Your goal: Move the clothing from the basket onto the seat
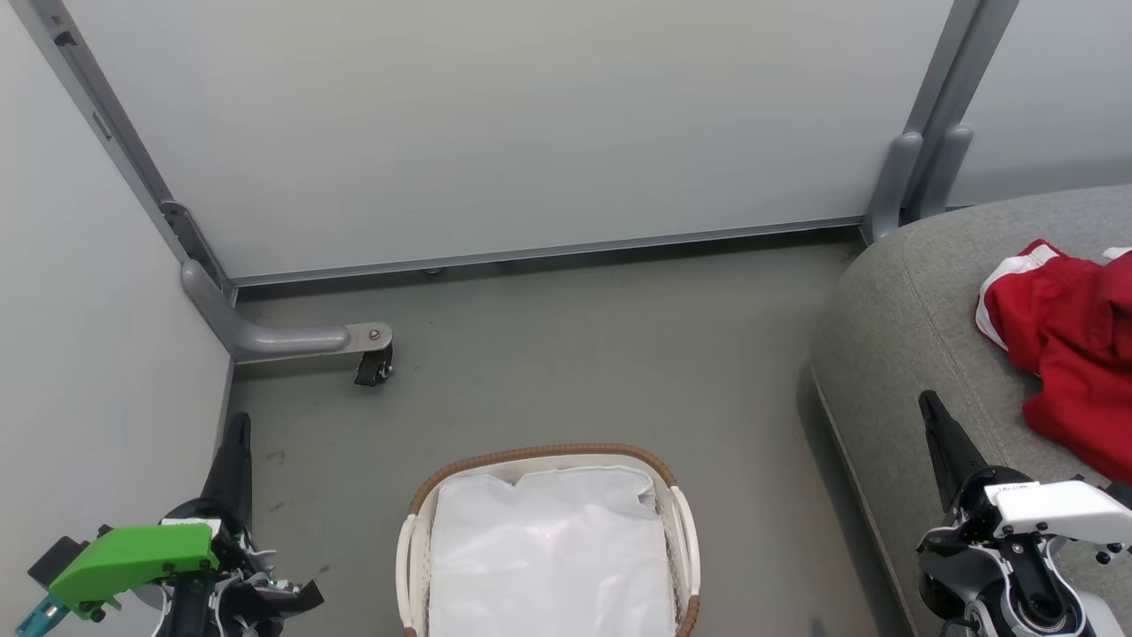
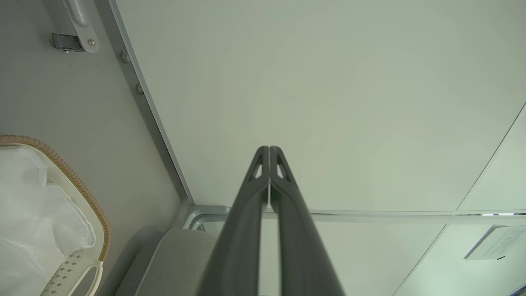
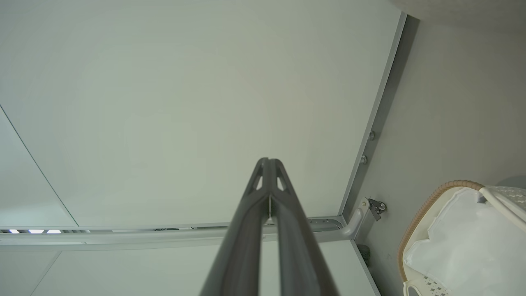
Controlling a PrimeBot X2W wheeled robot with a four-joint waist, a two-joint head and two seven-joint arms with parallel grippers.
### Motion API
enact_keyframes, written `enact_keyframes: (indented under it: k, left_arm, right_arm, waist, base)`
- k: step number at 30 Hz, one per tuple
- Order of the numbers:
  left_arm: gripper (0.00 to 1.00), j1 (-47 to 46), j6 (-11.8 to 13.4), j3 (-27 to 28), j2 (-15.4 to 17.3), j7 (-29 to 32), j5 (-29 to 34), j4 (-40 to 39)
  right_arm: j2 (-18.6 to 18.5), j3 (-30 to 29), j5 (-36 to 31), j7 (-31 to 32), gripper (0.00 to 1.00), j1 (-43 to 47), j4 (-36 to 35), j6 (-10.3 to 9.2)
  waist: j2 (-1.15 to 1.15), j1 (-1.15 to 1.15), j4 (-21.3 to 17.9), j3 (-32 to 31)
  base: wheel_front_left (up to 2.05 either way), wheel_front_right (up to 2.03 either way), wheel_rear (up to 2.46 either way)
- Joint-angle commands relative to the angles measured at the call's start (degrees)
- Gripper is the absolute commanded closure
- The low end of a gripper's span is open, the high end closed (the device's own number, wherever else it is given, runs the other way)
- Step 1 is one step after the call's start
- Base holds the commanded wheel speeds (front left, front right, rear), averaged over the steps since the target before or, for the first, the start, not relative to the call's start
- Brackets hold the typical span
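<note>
Red clothing (image 1: 1074, 345) with white trim lies in a heap on the grey seat (image 1: 893, 301) at the right edge of the head view. The white basket (image 1: 409, 553) with its brown woven rim stands on the floor at bottom centre, holding a white liner (image 1: 548, 557). It also appears at the edge of both wrist views, as the basket (image 2: 88, 205) and the basket (image 3: 415, 224). My left gripper (image 1: 237, 425) is shut at the lower left, beside the basket. My right gripper (image 1: 929, 402) is shut at the lower right, over the seat's front part. Both pairs of fingers, the left gripper (image 2: 269, 149) and the right gripper (image 3: 268, 160), hold nothing.
Pale partition panels (image 1: 495, 124) close off the back and left. A grey metal foot with a small caster (image 1: 373, 364) juts onto the grey floor (image 1: 601, 354) at the left corner. Another panel post (image 1: 902, 181) stands behind the seat.
</note>
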Motion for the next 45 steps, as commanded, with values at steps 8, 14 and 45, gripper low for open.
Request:
enact_keyframes:
  k: [8, 14, 45]
  left_arm:
    - [1.0, -0.55, -0.2, 0.12, 0.4, 0.21, -0.17, -0.07]
    - [1.0, -0.55, -0.2, 0.12, 0.4, 0.21, -0.17, -0.07]
    - [1.0, -0.55, -0.2, 0.11, 0.4, 0.21, -0.18, -0.07]
  right_arm:
    - [-0.34, -0.1, 0.19, 0.08, 1.0, 0.63, -0.21, -0.02]
    - [-0.34, -0.1, 0.19, 0.08, 1.0, 0.63, -0.21, -0.02]
    - [-0.34, -0.09, 0.2, 0.07, 1.0, 0.63, -0.2, -0.02]
  waist:
    - [0.0, 0.0, 0.0, 0.0]
    - [0.0, 0.0, 0.0, 0.0]
    - [0.0, 0.0, 0.0, 0.0]
  base:
    - [0.0, 0.0, 0.0]
    - [0.0, 0.0, 0.0]
    - [0.0, 0.0, 0.0]
